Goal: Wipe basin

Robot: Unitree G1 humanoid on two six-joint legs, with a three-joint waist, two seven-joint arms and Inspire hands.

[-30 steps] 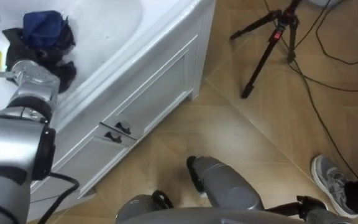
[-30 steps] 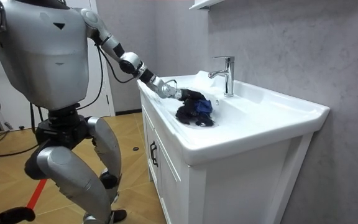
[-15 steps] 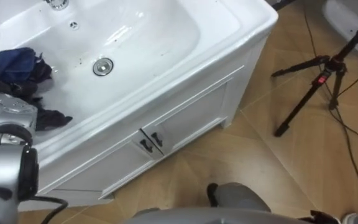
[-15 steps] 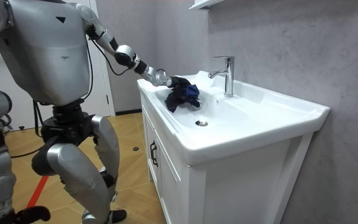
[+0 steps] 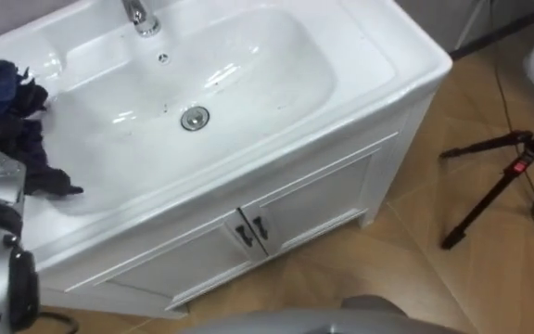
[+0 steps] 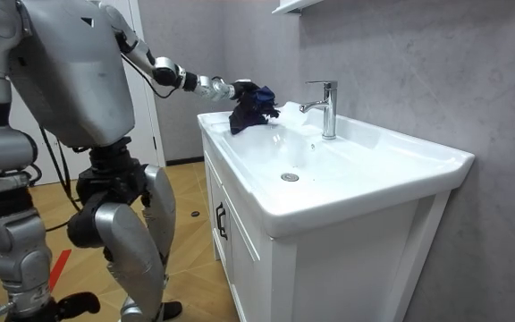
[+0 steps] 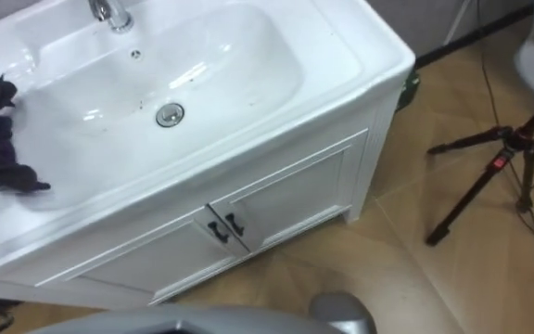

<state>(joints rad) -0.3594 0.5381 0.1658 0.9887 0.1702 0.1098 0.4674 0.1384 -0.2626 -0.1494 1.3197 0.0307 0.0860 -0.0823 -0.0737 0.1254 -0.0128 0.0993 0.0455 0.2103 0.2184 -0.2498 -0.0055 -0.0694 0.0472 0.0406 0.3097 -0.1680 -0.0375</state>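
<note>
A white basin (image 5: 378,65) sits on a white cabinet, with a chrome tap (image 6: 326,107) at its back and a drain (image 5: 194,118) in the bowl. A dark blue and black cloth (image 5: 7,111) hangs from my left hand (image 6: 224,88), whose fingers are shut on it. In the room view the cloth (image 6: 251,105) is held in the air over the basin's end nearest me, beside the tap. In the eye views its lower end droops toward the bowl's left edge. My right hand (image 6: 38,300) hangs low at the room view's left. I stand in front of the basin.
The cabinet doors (image 5: 276,223) with dark handles are below the rim. A black tripod (image 5: 508,176) stands on the wooden floor to the right, with cables near it. A grey wall runs behind the basin, with a shelf (image 6: 293,5) above.
My left hand has lifted the cloth out of the bowl and drawn it up and back toward the basin's near end. The eye views have shifted, bringing the whole bowl and tap into sight.
</note>
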